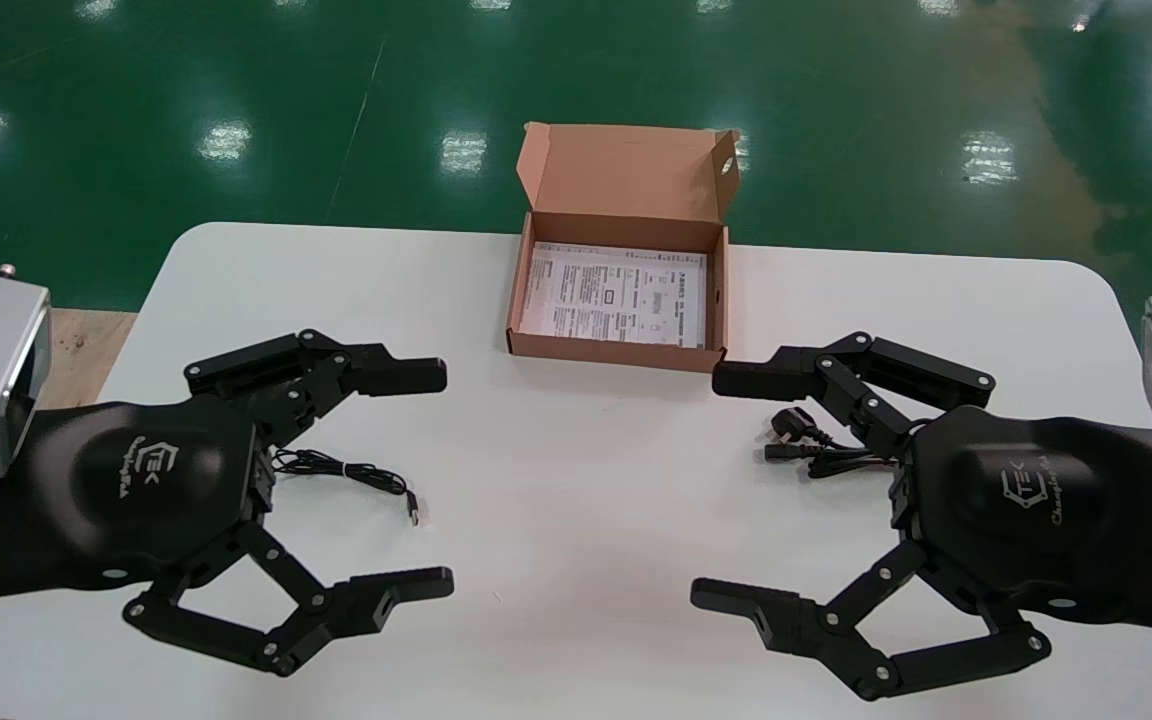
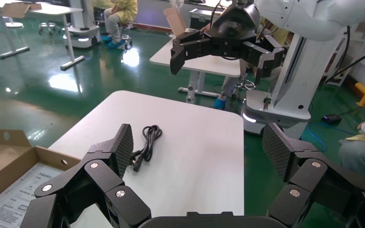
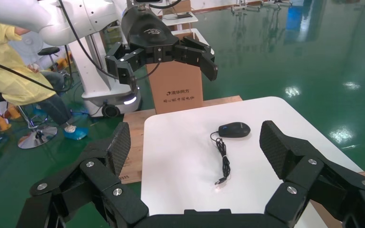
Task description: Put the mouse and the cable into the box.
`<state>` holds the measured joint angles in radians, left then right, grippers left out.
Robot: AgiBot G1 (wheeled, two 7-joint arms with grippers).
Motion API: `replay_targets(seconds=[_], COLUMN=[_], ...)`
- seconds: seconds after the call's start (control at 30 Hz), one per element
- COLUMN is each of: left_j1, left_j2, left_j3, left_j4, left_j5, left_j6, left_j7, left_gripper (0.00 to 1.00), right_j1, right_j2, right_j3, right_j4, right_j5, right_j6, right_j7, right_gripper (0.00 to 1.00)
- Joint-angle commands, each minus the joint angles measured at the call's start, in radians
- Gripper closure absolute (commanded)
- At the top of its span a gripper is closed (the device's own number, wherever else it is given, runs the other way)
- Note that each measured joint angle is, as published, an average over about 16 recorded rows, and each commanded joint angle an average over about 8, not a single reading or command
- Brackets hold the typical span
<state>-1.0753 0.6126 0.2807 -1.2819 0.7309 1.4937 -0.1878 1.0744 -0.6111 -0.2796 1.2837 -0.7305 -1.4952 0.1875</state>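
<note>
An open cardboard box (image 1: 608, 352) with its lid standing up sits at the table's far middle, a printed leaflet (image 1: 616, 295) lying inside. My left gripper (image 1: 444, 480) hovers open over the near left of the table. It hides the black mouse in the head view, where only its thin cord (image 1: 356, 470) shows. The right wrist view shows the mouse (image 3: 234, 129) and cord (image 3: 224, 159) whole. Open too, my right gripper (image 1: 711, 486) hangs over the near right, partly covering the coiled black power cable (image 1: 804, 442). The left wrist view shows that cable (image 2: 147, 142) lying loose.
The white table (image 1: 576, 600) has rounded corners, with green floor beyond it. A wooden pallet carrying a tall carton (image 3: 176, 88) stands off the table's left end. Other tables, a robot base (image 2: 275, 107) and seated people are farther off.
</note>
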Motion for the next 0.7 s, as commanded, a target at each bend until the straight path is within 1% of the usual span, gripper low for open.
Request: replay_targets(seconds=[0.03,0.7], left_j1=[0.000,0.000], left_j2=[0.000,0.000], left_j3=[0.000,0.000], left_j4=[0.000,0.000], left_j5=[0.000,0.000], left_j6=[0.000,0.000], left_j7=[0.000,0.000], left_gripper=[0.00,0.00], right_j1=[0.000,0.000], right_j2=[0.000,0.000], right_j3=[0.000,0.000], right_j4=[0.000,0.000], right_j5=[0.000,0.000], right_j6=[0.000,0.000], right_j7=[0.000,0.000], right_gripper=[0.00,0.00])
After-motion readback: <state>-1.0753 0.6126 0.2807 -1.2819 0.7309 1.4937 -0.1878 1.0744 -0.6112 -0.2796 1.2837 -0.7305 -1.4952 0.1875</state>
